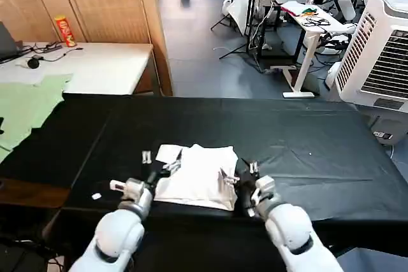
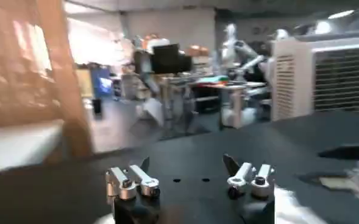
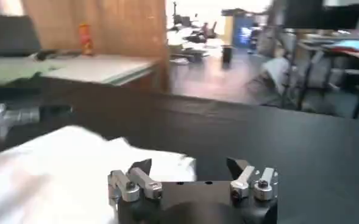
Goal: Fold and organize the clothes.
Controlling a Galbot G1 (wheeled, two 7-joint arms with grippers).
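White T-shirt (image 1: 199, 177) lies folded into a rough rectangle on the black tabletop (image 1: 299, 144), near its front edge, plain side up, no print in sight. It sits directly between the two hands.

Left hand (image 1: 160, 162): just off the shirt's left edge, held well above the tabletop, fingers apart, nothing between them. One fingertip is over the shirt's left edge; it does not touch the cloth. In the left wrist view the left hand (image 2: 188, 176) has both fingers spread wide, with bare black cloth in the gap and a pale patch of shirt at the corner beside it.

Right hand (image 1: 242, 175): at the shirt's right edge, fingers also apart, empty. In the right wrist view the right hand (image 3: 191, 176) is open, with the T-shirt (image 3: 63, 170) spread just beyond and to one side of its fingertips. The left arm's metal end shows farther off, past the shirt.

A pale green garment (image 1: 25, 109) lies well beyond the left hand, on the neighbouring surface.
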